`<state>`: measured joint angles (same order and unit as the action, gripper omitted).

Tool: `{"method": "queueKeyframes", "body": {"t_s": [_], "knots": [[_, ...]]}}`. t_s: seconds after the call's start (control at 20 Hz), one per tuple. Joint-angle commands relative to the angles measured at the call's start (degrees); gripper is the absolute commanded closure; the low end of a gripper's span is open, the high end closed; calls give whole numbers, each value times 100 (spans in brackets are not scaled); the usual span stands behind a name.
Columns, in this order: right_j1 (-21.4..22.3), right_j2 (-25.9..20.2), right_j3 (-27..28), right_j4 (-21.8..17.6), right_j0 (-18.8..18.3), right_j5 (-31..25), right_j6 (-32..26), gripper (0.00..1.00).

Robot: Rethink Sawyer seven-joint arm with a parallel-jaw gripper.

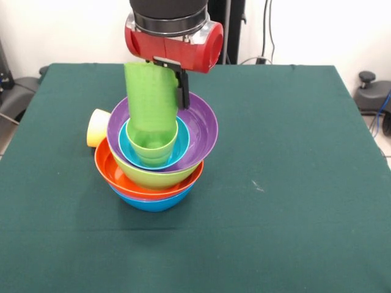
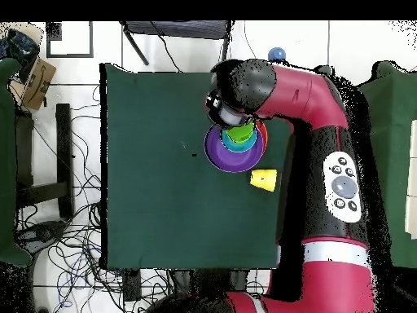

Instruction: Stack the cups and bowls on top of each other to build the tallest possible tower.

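Bowls form a tower (image 1: 157, 165) left of centre on the green surface (image 1: 275, 183): the blue bowl (image 1: 153, 203) at the bottom, the orange bowl (image 1: 119, 180) in it, then the lime green bowl (image 1: 143, 177), then the purple bowl (image 1: 201, 131) sitting tilted, with the small cyan bowl (image 1: 183, 143) inside it. A light green cup (image 1: 153, 145) stands upright in the cyan bowl. Above it, the gripper (image 1: 156, 91) hangs from the red arm (image 2: 313, 98), holding a tall green cup (image 1: 146, 91) whose lower end reaches into the other cup's mouth; a dark finger (image 1: 182, 91) shows at its side. The pale yellow cup (image 1: 98, 127) lies on its side on the surface, just behind the tower.
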<state>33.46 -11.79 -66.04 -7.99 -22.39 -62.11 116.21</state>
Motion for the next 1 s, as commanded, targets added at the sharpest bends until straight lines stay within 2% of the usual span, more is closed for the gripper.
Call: {"method": "queueKeyframes", "body": {"t_s": [0.05,0.4,1.0], "knots": [[-266,-572,163,-463,-105,-159,-1565,100],[-259,-608,-61,-511,-179,46,-1618,100],[-236,-597,-118,-596,-165,-7,-1519,100]]}}
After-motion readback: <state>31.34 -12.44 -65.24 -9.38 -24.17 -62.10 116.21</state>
